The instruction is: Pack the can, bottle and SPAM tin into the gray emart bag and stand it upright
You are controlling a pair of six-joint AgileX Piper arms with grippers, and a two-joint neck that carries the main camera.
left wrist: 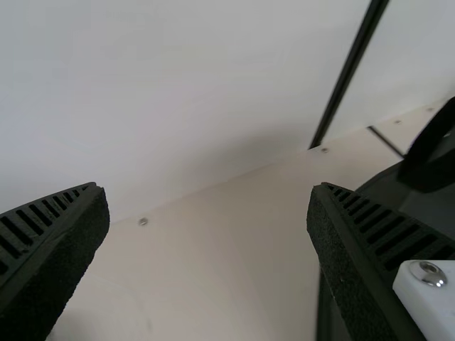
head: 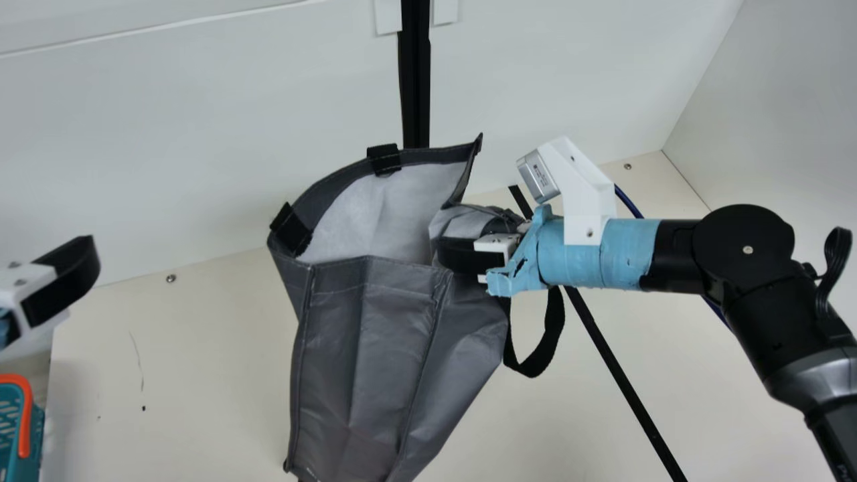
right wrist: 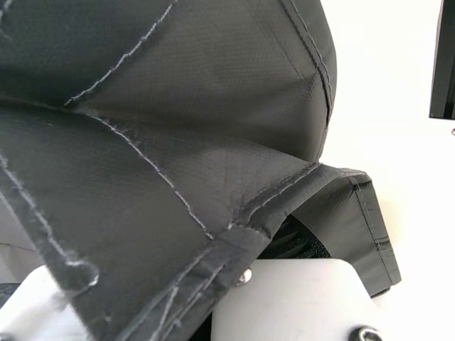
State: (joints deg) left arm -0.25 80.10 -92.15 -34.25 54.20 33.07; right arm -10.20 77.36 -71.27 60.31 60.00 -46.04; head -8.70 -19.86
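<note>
The gray bag (head: pixel 375 348) stands mid-table in the main view, its wide mouth facing up and showing a pale lining; its lower interior is hidden. At the bag's right rim, my right gripper (head: pixel 477 256) is shut on bunched gray fabric, with a black handle loop hanging beneath. In the right wrist view, folded bag cloth (right wrist: pixel 178 149) covers the fingers of the right gripper (right wrist: pixel 284 302). My left gripper (head: pixel 79 278) is at the far left of the main view, apart from the bag. The left wrist view has the left gripper (left wrist: pixel 207 259) open, nothing between its fingers, beside the bag (left wrist: pixel 426 209).
A teal basket (head: pixel 12 435) with an orange handle sits at the lower left corner. Behind the bag rises a white wall (head: pixel 201 154) with a vertical black strip (head: pixel 416 80). Another black strip (head: pixel 626 385) runs diagonally across the table at the right.
</note>
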